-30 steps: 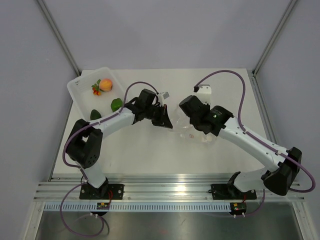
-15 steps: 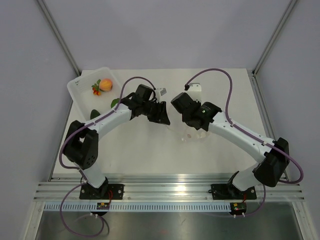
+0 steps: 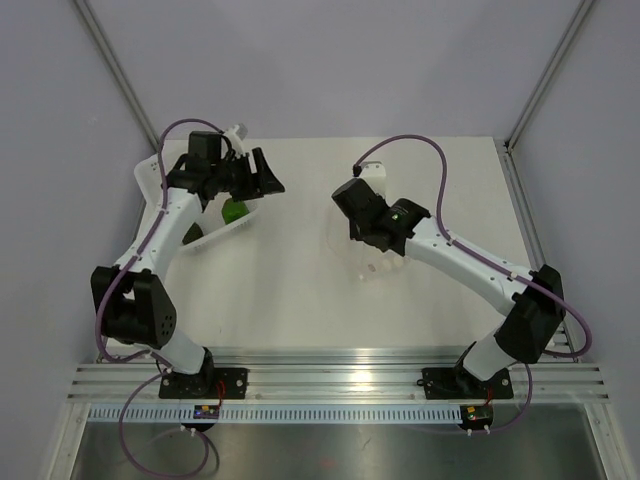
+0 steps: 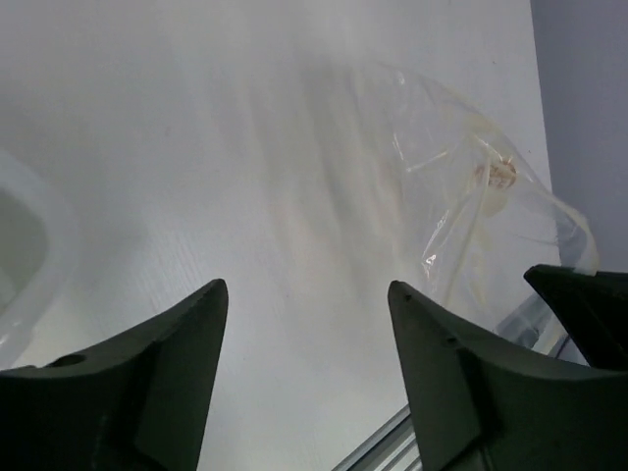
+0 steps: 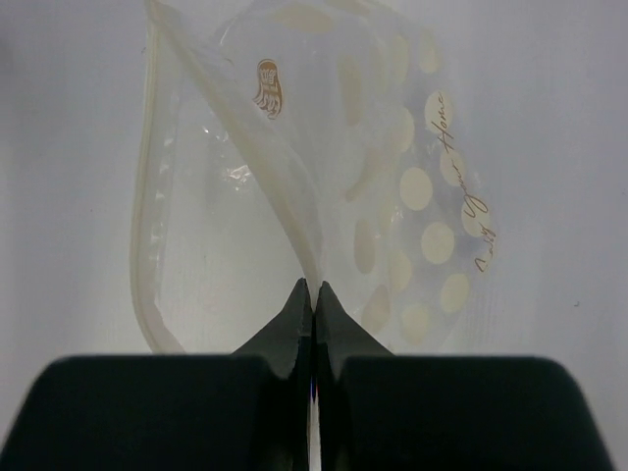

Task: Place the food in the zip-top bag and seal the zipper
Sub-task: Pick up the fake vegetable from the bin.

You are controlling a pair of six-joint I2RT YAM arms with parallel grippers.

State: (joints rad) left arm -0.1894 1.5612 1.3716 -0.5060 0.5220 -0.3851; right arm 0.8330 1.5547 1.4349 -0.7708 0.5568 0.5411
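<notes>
1. Nearest me, about the middle of the desk (image 3: 300,290), the right claw (image 5: 314,294) is pinched tight on one wall of the zip-top bag (image 5: 432,235). It holds the bag partly up off the surface, and the dotted side billows away from the fingers.
2. Looking into the bag from the right wrist view, I see only clear plastic and white dots, with no food in it. The pouch looks puffed open rather than pressed flat. I cannot pick the zipper out from the rest of the film, so I would judge it unsealed.
3. Farther back and to the left of the bag, well apart from it, hangs the left claw (image 4: 304,289). Its fingers are spread wide with nothing between them, and it faces across bare desk towards the bag.
4. Farther left of the bag again sits the white tray (image 3: 150,178), just under the left arm. The green lump (image 3: 233,211) lies in it. The peach and the tiny red-and-green piece I cannot see, as the arm covers that part of the tray.
5. My reading is that the job is barely begun. The bag is held ready, and nothing has gone in yet. Every piece must be fetched from the tray, and then the mouth closed.
</notes>
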